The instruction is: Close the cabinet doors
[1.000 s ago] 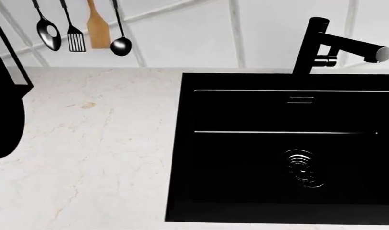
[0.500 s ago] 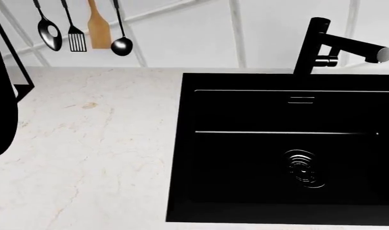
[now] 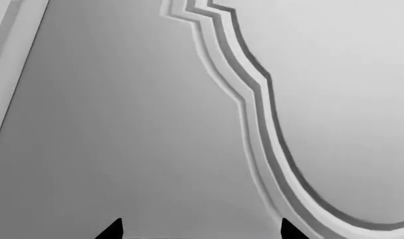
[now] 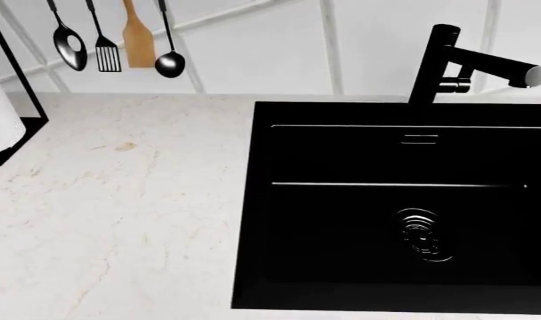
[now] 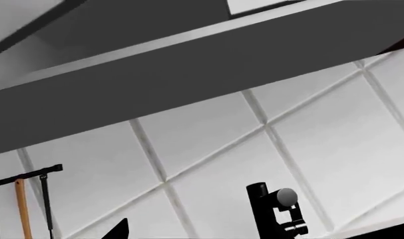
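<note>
Left gripper (image 3: 198, 233) close against one of the cabinet doors (image 3: 122, 129); jaws apart, empty.
Panel looks rigid, smooth, hinged: I'd push flat beside the scalloped moulding (image 3: 255, 104), not pinch. Right gripper's state: cannot tell.

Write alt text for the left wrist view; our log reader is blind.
A pale grey cabinet door fills the view at close range, its raised scalloped moulding curving across it. Two black fingertips of the left gripper poke in at one edge, spread apart and holding nothing.
</note>
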You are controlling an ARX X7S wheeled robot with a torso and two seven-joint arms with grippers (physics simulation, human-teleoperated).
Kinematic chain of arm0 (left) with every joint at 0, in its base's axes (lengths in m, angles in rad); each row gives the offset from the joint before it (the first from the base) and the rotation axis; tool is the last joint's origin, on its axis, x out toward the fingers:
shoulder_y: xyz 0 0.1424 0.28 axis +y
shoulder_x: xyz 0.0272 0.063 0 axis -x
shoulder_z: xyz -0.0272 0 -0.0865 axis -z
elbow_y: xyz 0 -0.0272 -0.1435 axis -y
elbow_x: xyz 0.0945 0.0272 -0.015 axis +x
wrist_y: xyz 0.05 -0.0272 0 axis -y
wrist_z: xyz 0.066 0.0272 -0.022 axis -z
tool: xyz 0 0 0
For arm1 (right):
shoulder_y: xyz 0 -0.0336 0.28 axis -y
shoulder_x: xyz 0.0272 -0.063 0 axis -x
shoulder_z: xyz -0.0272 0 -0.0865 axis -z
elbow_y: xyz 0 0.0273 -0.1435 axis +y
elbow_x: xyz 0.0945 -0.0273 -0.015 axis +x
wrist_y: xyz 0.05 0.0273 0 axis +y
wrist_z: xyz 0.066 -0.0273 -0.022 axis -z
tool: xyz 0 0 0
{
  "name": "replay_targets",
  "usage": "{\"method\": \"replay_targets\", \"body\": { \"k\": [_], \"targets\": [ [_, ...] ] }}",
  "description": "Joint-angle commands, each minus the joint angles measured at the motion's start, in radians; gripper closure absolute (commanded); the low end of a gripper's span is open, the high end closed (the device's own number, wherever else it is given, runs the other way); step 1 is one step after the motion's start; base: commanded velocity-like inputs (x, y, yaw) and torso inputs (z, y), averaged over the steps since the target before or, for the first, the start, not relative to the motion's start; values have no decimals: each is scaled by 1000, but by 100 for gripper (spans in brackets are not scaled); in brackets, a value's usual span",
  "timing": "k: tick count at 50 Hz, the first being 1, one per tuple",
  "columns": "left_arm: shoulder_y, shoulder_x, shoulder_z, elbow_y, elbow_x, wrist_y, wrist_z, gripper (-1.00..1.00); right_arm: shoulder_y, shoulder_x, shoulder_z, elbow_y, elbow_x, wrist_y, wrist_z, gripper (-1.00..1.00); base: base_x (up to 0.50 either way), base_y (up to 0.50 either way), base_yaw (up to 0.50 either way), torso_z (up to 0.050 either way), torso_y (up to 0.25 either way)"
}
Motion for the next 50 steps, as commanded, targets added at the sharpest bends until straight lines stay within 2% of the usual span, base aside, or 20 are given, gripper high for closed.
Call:
{"method": "replay_targets", "body": {
  "k": [1,35,50],
  "targets": [
    [60,113,199,-97,-470,93,139,-100,-9,-8,17,-4,-38,0,-52,-100,0,0,-14,0,0],
    [-28,115,427,-311,-516,227,289,-100,-15,-13,37,-4,-58,0,-88,-100,3,0,-14,0,0],
    [-71,118,569,-384,-601,302,340,-100,-18,-15,48,-4,-65,0,-103,-100,15,-2,-19,4,0]
  ]
}}
